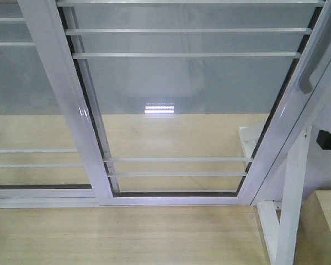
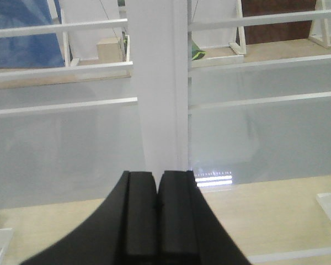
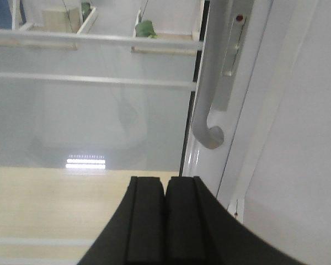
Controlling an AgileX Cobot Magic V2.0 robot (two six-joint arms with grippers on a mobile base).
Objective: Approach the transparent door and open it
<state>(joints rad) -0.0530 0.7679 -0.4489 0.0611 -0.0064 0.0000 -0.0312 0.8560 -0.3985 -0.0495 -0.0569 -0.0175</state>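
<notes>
The transparent door [image 1: 187,110] is a clear glass panel in a glossy white frame with thin white bars, filling the middle of the front view. Its grey curved pull handle [image 1: 314,61] runs down the right stile and shows close up in the right wrist view [image 3: 212,94]. My right gripper [image 3: 165,185] is shut and empty, below and just left of the handle's lower end. My left gripper [image 2: 156,179] is shut and empty, facing the door's white left stile [image 2: 157,83]. Neither gripper touches the door.
A second white-framed glass panel without a handle [image 1: 22,110] stands at the left, overlapping the door. A white post with a diagonal brace [image 1: 289,204] stands at the lower right. The floor [image 1: 121,237] is light wood. Boxes and frames show beyond the glass.
</notes>
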